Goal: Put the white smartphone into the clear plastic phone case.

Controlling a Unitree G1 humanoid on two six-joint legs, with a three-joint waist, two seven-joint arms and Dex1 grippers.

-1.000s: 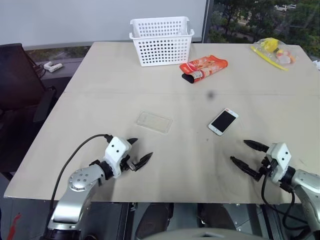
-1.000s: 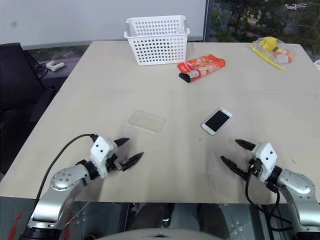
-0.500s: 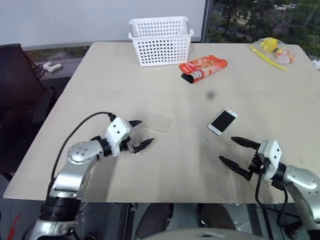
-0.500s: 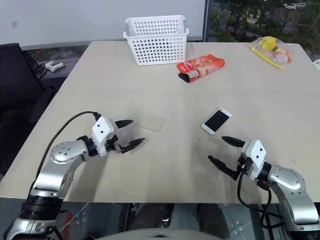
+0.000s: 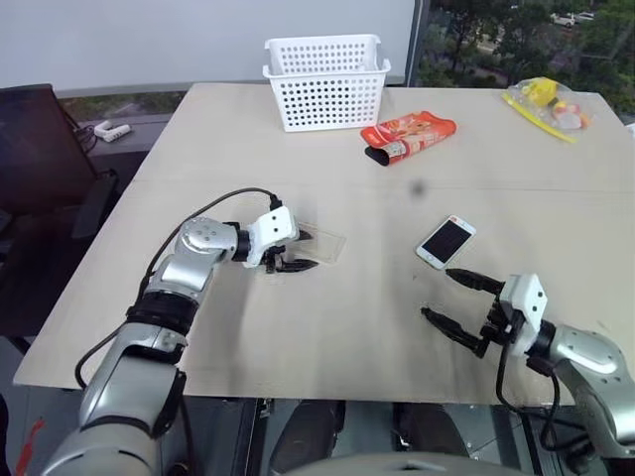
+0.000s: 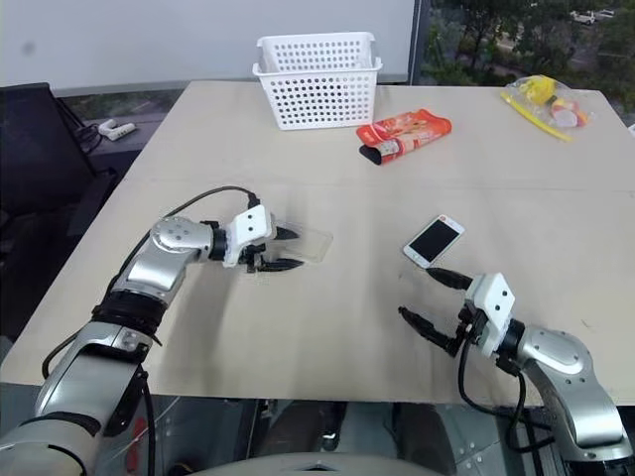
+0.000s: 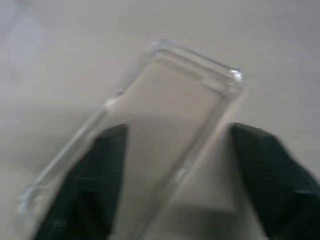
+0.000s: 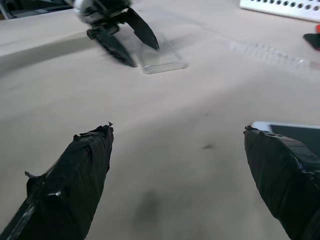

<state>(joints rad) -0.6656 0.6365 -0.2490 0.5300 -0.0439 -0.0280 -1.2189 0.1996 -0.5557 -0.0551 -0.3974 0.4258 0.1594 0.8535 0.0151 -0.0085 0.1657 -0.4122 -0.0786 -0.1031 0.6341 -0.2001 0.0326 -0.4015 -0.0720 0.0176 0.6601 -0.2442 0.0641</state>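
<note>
At the near end of the thin, transparent, round-cornered plastic phone case (image 5: 319,244), the left gripper (image 5: 296,250) has its two black fingers part-way apart, one over the inside of the shell, the other outside one long edge; whether they already pinch it I cannot tell, though the wrist view shows that edge lying between them. That placement reads as lining up a grasp on that edge, likely to lift or steady the shell so the phone can be seated. Further right and nearer, the right gripper (image 5: 461,309) hangs just over the pale wooden table (image 5: 327,337) with its fingers spread wide and nothing between them. The small flat white smartphone with a black screen (image 5: 445,241) lies face up just beyond it, untouched and well apart from the case. At the table's far side stand a white perforated plastic basket (image 5: 325,81) and an orange snack packet (image 5: 409,135).
</note>
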